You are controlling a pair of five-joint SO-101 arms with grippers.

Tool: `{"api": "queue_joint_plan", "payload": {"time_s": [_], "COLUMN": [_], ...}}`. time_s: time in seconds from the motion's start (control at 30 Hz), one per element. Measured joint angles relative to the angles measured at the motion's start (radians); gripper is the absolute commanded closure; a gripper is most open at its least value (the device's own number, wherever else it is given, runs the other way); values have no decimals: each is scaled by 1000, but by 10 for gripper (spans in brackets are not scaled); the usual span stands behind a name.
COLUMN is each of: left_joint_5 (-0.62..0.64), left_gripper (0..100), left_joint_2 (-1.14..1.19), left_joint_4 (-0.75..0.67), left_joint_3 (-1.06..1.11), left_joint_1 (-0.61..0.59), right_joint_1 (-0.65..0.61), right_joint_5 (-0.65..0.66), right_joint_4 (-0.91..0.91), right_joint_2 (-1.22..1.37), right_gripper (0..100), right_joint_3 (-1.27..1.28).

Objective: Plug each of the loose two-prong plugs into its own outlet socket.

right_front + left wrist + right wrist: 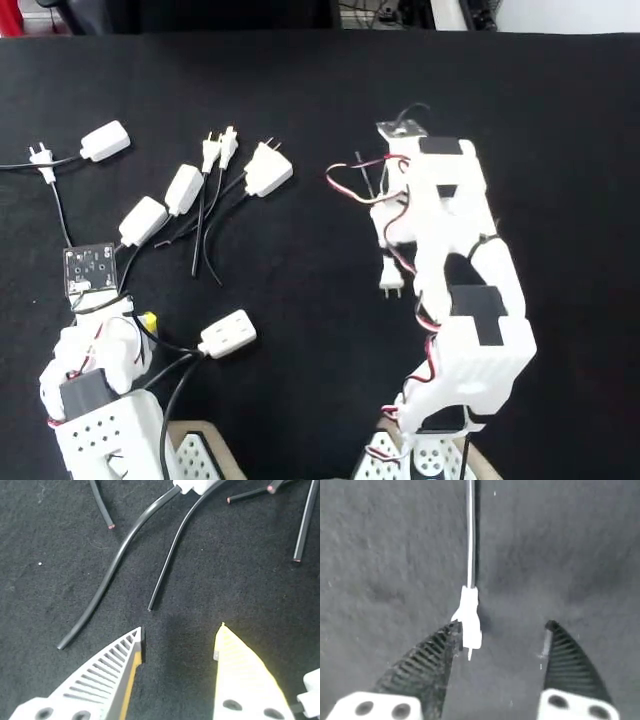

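Observation:
A white two-prong plug (470,621) on a thin black cord lies on the black cloth between the fingers of my open right gripper (502,627), close against one finger (432,655). From above, this plug (392,275) lies beside the right arm (455,250), prongs toward the near edge. My left gripper (180,635) stands open over bare cloth and loose black cords (115,565), holding nothing. Several white outlet sockets (184,188) lie at the left, one of them (228,334) next to the left arm (95,360). Loose white plugs (220,150) rest at the back.
Another plug (42,160) lies at the far left beside a socket (104,141). Black cords (205,240) trail between the sockets across the left half. A white socket corner (312,690) shows beside the left gripper. Red and white wires (350,185) loop off the right arm.

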Motion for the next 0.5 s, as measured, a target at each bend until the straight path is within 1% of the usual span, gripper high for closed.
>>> {"api": "queue_joint_plan", "payload": {"time_s": [0.1, 0.2, 0.37, 0.5], "left_joint_5": [0, 0, 0, 0], "left_gripper": [766, 766, 766, 766], "left_joint_2": [0, 0, 0, 0], "left_joint_4": [0, 0, 0, 0], "left_joint_3": [0, 0, 0, 0], "left_joint_1": [0, 0, 0, 0], "right_joint_1": [17, 26, 26, 26], "right_joint_5": [0, 0, -43, -48], "right_joint_4": [81, 115, 123, 123], "right_joint_2": [0, 0, 0, 41], "right_gripper": [808, 870, 875, 877], "right_joint_3": [-34, -41, -26, 2]}}
